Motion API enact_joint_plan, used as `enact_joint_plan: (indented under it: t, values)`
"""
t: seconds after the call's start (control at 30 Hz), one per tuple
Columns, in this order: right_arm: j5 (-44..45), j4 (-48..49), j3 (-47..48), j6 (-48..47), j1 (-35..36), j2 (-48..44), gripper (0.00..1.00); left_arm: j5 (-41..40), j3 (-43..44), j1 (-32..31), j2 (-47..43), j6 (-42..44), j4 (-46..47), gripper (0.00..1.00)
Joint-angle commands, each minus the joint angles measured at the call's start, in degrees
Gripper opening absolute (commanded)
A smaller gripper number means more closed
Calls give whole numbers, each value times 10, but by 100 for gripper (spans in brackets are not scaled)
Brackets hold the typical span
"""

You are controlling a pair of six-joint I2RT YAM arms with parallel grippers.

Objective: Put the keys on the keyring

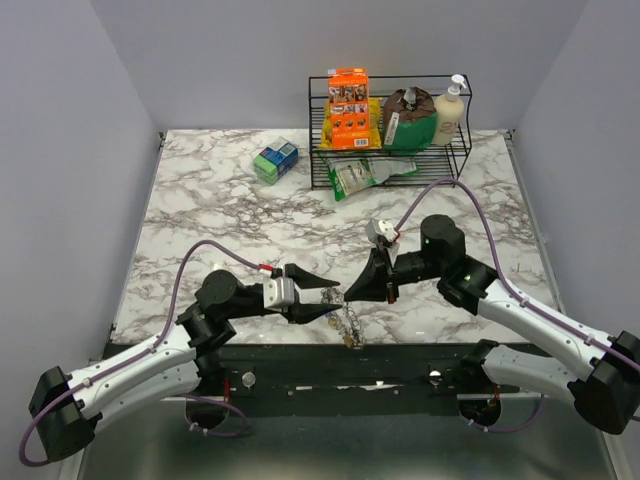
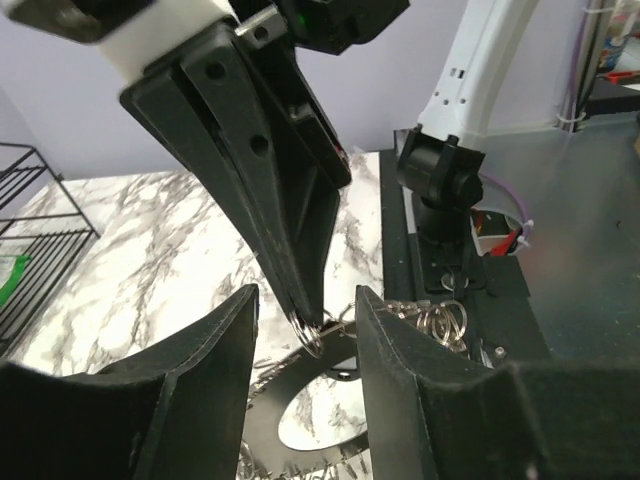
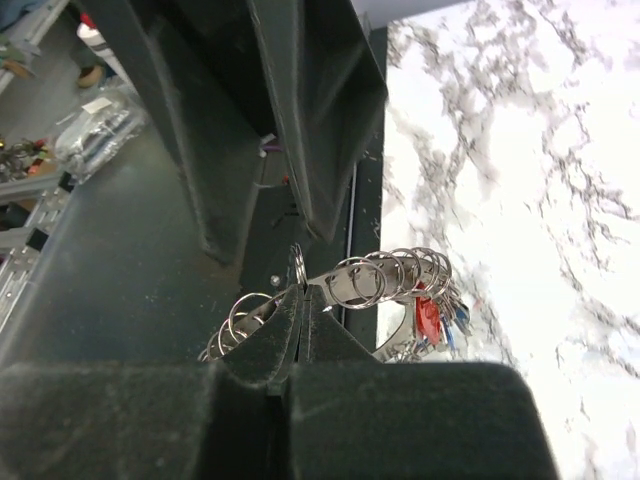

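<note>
left hand (image 1: 338, 298) spread, right hand (image 1: 350, 293) clamped

A white marble-patterned bench (image 1: 220, 220) carries a black wire rack (image 1: 440, 160) at its far edge, holding an orange box (image 1: 349, 108), a brown bag (image 1: 410, 118), a pump bottle (image 1: 449, 112) and a green packet (image 1: 368, 176). A small blue-and-green box (image 1: 275, 160) sits just left of the rack.

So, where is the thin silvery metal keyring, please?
Top view: the keyring hangs at the marble table's near-edge centre, pinched by the right gripper, beside the open left gripper.
</note>
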Motion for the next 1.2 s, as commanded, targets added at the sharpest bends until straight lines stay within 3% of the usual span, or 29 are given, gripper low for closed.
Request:
enact_joint_plan:
  t: [0.0, 0.23, 0.43, 0.8, 1.17]
  values:
    - [44, -76, 33, -49, 5, 5, 1, -56, 61, -1, -16, 46, -161, 54]
    - [95, -125, 46, -72, 4, 8, 1, -95, 160, -1, 34, 67, -360, 57]
    - [127, -142, 47, -75, 7, 15, 1, -73, 224, -1, 100, 89, -457, 56]
    - [149, -151, 42, -78, 16, 30, 1, -50, 248, -1, 148, 113, -470, 54]
    - [146, -149, 40, -79, 18, 27, 1, -39, 269, -1, 191, 136, -471, 45]
